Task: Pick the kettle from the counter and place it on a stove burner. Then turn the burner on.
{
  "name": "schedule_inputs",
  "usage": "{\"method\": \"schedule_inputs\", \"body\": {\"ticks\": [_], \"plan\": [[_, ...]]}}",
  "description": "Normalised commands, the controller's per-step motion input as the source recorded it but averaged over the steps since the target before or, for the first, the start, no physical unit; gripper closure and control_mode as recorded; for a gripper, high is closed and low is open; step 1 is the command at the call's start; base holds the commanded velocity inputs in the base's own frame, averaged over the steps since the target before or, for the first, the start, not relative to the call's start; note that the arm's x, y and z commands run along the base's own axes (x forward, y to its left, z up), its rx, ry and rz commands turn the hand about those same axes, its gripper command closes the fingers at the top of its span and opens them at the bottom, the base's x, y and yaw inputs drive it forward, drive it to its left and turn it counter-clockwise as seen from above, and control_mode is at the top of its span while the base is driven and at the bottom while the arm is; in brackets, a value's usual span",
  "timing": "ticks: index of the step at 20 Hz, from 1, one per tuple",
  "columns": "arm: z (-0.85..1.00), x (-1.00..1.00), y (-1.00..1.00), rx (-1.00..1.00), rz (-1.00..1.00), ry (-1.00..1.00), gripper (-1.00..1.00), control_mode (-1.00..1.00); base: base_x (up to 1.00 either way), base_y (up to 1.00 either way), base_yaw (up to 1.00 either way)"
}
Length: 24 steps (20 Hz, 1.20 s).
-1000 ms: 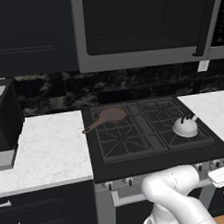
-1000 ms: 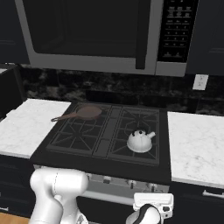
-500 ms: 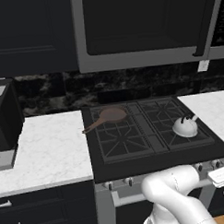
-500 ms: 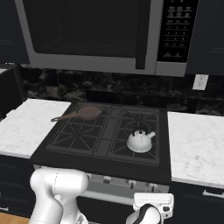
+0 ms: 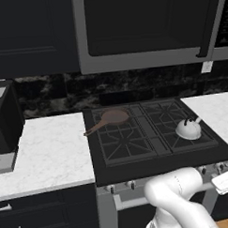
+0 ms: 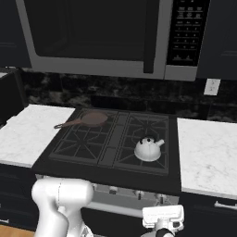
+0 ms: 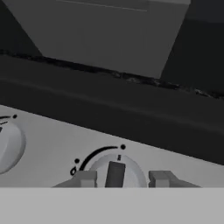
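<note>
The kettle [image 6: 147, 149] sat upright on the near right burner [image 6: 146, 155] of the black cooktop [image 6: 106, 150], off the white surface [image 6: 208, 150] that lay to its right. In the right base view its short spout pointed right and slightly away, toward the surface; in the left base view the kettle [image 5: 188, 129] showed the spout aimed up to the far right. The black arched handle ran along the same line as the spout, so the kettle's long axis lay left-right with a slight slant to the far side. A brown pan [image 6: 90, 119] rested on the far left grate, its long handle reaching left and nearer.

The hand was low in front of the stove's control panel [image 7: 52, 140]. In the hand view the gripper [image 7: 122, 179] straddled a round knob [image 7: 114, 170], one grey fingertip [image 7: 85, 178] on each side of its dark raised bar, which stood upright. The jaws were open wide around the knob; they were not pinching its bar. Another knob [image 7: 6, 144] sat to the left.

Against the earlier frames, kettle and pan lay in the same places with the same headings, and both base views were unshifted.
</note>
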Motion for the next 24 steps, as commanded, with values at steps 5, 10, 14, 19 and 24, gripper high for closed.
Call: {"method": "schedule_inputs", "body": {"ticks": [5,10,14,19,24], "plan": [[0.00,0.08,0.02,-0.22,0.26,-0.36,1.00,-1.00,0.00,0.00,0.00],[0.00,0.20,0.08,-0.25,0.29,-0.30,1.00,-1.00,0.00,0.00,0.00],[0.00,0.18,0.10,-0.26,0.28,-0.29,1.00,-1.00,0.00,0.00,0.00],[0.00,0.00,0.01,-0.14,0.15,-0.09,1.00,-1.00,0.00,0.00,0.00],[0.00,0.00,0.00,0.00,0.00,0.00,-1.00,-1.00,0.00,0.00,0.00]]}}
